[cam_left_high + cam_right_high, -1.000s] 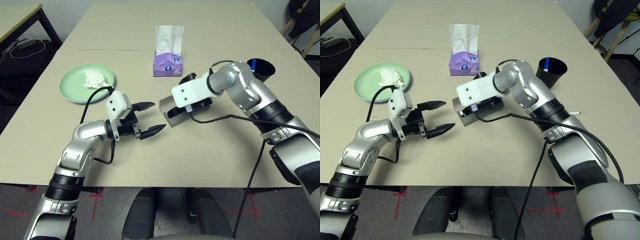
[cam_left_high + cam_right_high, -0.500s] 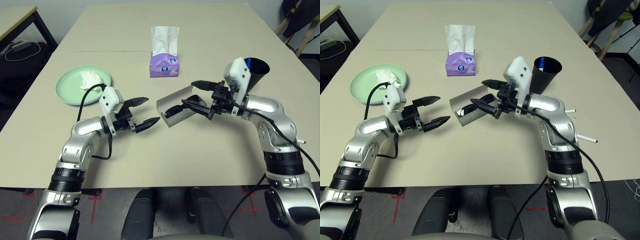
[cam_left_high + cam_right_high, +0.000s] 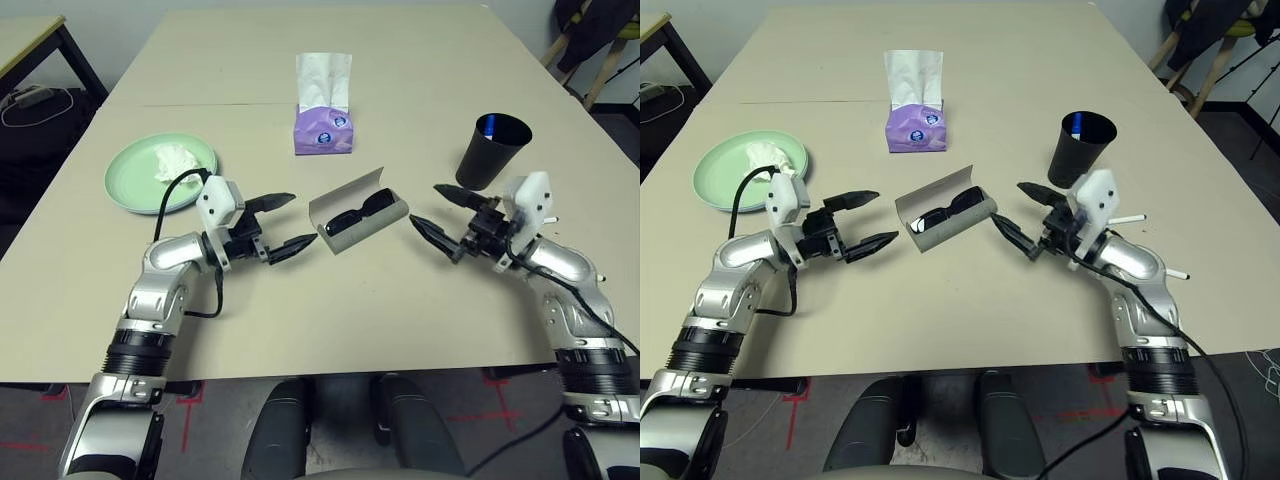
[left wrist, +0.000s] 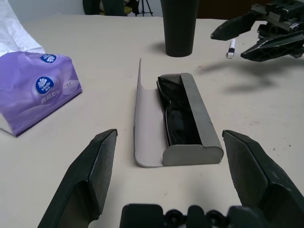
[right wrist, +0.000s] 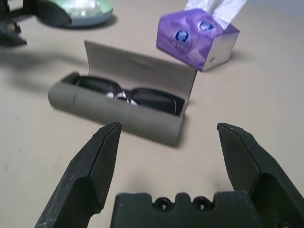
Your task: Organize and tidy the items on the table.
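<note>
Lying in the open glasses case, the sunglasses are probably so placed for closing its lid; left gripper and right gripper, both wide open and empty, flank it.

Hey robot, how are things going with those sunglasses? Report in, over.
Both grippers, left and right, open and empty. Sunglasses lying in grey case, lid up. Nothing between either gripper and the case.

Black sunglasses lie in an open grey oblong glasses case on the smooth beige surface, between the spread black fingers of the left gripper and right gripper.
</note>
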Robot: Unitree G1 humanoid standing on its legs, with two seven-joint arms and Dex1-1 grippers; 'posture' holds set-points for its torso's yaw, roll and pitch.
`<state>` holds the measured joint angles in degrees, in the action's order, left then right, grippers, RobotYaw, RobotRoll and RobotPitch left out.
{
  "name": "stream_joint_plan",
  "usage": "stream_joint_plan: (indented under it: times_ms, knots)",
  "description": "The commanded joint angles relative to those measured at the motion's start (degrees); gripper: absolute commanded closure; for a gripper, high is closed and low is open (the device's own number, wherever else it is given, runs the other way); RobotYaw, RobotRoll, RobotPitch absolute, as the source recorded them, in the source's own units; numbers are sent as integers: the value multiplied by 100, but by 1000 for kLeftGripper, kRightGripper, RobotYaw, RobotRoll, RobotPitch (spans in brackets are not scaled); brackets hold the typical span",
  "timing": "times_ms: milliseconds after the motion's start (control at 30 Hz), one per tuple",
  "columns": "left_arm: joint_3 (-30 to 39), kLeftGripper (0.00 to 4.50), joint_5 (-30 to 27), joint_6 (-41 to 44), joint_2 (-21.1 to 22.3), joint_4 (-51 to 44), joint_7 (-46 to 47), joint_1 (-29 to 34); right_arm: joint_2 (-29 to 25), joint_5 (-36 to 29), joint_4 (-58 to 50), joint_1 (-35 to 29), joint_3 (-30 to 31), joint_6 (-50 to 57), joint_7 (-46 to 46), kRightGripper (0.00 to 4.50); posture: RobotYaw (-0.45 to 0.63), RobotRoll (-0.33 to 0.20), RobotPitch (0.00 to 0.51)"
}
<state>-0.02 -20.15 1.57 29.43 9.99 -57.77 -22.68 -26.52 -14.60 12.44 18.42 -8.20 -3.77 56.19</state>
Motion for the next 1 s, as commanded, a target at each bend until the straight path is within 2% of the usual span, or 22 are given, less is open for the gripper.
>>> stream_joint_plan:
  times_ms: [33,233,467,733,767,800,1000]
  knots:
    - [29,0,14,1,-12,-77,25,90,-45,-110,202,-27,59,-215,118,45,42,0,137]
    - [144,0,65,-179,-113,387,219,-21,-400,-241,733,-75,-10,-492,526,45,60,0,148]
    - [114,0,93,-331,-208,741,124,-270,-352,-815,-129,-233,-19,314,338,45,47,0,145]
    - [87,0,95,-389,-275,1042,22,-521,-356,-994,-760,-418,16,629,162,45,29,0,138]
    - [76,380,114,-425,-257,1110,-31,-548,-353,-1000,-798,-406,23,655,141,0,26,0,138]
    - [66,553,132,-453,-246,1157,-67,-566,-355,-1006,-819,-398,26,674,131,0,25,0,137]
    - [96,2905,257,-704,-81,1723,-399,-678,-371,-1017,-937,-345,37,734,91,0,19,0,135]
